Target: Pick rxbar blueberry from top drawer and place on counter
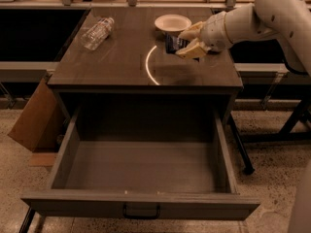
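Fingers [190, 32] of the cream-coloured two-finger gripper [184, 41] are letting go of the rxbar blueberry [171, 43], a small flat dark navy snack-bar wrapper with pale lettering. The bar is sticking out to the left of the opening grip. The white robot arm [252, 18] is reaching in from the right edge of the view, and the gripper is hanging over the right rear part of the counter [116, 62], a square brown-grey smooth tabletop. The bar is sitting low over that surface, just in front of a shallow white round bowl [172, 21]; whether it is touching the top cannot be told. A thin pale curved arc line [148, 67] is showing near the counter's middle, just left of the bar. A clear plastic bottle [97, 33] is lying on its side at the rear left, well apart from the gripper. Below, the top drawer [141, 204], a wide deep grey box with a small black metal handle [141, 211], is standing pulled fully open. A brown cardboard box [31, 123] is leaning beside it on the left.
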`<action>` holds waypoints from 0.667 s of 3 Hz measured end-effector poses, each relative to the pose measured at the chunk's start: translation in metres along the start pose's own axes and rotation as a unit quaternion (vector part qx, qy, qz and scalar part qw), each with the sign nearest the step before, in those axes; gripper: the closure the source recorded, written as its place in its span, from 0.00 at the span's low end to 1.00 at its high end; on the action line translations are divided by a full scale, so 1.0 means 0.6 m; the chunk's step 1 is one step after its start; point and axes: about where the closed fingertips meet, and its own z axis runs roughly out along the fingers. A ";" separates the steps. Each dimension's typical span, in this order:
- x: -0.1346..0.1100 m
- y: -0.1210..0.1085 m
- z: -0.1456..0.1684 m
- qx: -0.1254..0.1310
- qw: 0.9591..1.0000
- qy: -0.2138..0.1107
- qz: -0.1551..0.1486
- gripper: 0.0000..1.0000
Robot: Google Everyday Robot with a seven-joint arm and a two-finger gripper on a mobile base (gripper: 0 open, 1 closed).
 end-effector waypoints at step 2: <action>0.004 0.000 0.013 -0.019 1.000 0.012 0.011 0.00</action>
